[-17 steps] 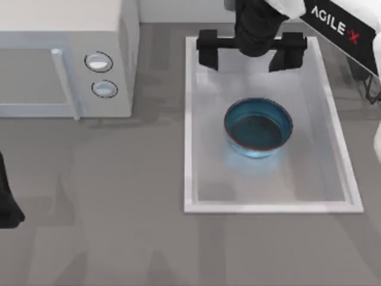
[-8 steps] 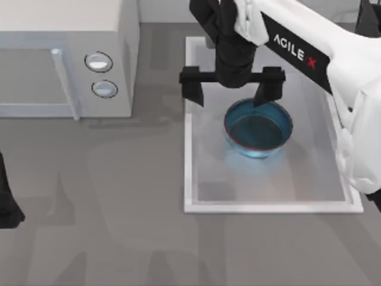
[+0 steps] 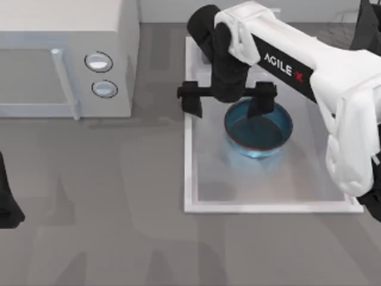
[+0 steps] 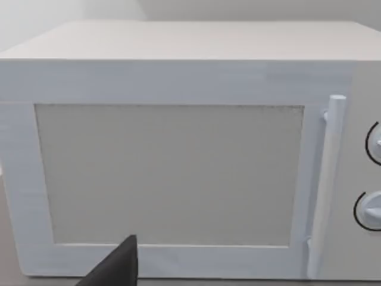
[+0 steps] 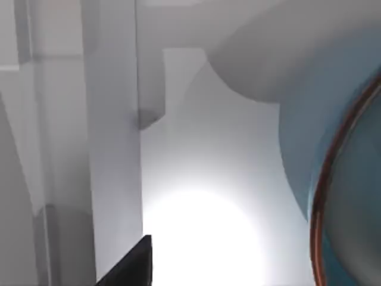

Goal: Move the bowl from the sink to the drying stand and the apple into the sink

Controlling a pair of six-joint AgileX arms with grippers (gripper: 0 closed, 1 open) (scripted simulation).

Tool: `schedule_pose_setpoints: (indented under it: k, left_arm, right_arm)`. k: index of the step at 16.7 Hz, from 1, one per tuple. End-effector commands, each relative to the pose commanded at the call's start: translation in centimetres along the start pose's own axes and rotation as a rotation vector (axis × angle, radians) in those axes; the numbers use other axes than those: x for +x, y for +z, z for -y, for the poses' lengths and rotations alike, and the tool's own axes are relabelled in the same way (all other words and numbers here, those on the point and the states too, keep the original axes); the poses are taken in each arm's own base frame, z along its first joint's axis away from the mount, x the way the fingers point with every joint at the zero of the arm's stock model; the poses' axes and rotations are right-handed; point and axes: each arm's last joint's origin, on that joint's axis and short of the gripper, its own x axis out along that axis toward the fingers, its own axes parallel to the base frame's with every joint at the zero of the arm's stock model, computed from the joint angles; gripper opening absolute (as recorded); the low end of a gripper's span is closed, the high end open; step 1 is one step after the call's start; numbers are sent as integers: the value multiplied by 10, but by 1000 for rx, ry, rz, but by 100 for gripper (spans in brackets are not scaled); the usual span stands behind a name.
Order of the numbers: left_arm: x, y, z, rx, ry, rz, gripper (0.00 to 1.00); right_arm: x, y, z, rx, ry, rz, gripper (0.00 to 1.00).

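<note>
The desk (image 3: 119, 226) is grey and runs across my whole top view. On its far left stands the white microwave (image 3: 59, 53), door facing near, handle upright beside two round knobs (image 3: 99, 62); my left wrist view looks straight at that door (image 4: 169, 173).

The sink (image 3: 191, 179) is the next biggest thing, a white rectangular basin right of centre, its long axis running from far to near, with a raised rim all round. In my right wrist view its left wall (image 5: 113, 149) shows as a pale upright band beside the bright floor.

My right arm (image 3: 333, 89) reaches in from the right edge and crosses the far part of the sink. Its claw (image 3: 228, 100) hangs over the sink's far left area, released, fingers spread wide along the left-right line. The left finger (image 3: 190, 101) sits over the sink's left rim; the right finger (image 3: 262, 101) is over the far edge of the bowl. Whether that finger touches the rim I cannot tell.

The bowl (image 3: 259, 131) sits upright inside the sink, mouth facing up, in the middle of its width and a little toward the far end. It is round, blue, with a thin red-orange line on the rim, which my right wrist view catches close up (image 5: 333, 196).

My left arm (image 3: 6, 202) is parked at the desk's left edge; whether its claw is released or clenched I cannot tell.
</note>
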Motion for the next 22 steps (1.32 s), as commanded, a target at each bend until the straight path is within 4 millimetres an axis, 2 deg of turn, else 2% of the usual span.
schedule_pose_setpoints:
  k: [2, 4, 8, 21, 22]
  left_arm:
    - [0, 0, 0, 0, 0, 0, 100]
    - [0, 0, 0, 0, 0, 0, 100]
    - [0, 0, 0, 0, 0, 0, 100]
    - [0, 0, 0, 0, 0, 0, 100]
    - [0, 0, 0, 0, 0, 0, 100]
  right_arm:
    - [26, -1, 0, 0, 0, 0, 100]
    - [41, -2, 1, 0, 0, 0, 100]
    - [44, -2, 1, 0, 0, 0, 100]
    - [44, -2, 1, 0, 0, 0, 2]
    - [44, -2, 1, 0, 0, 0, 0]
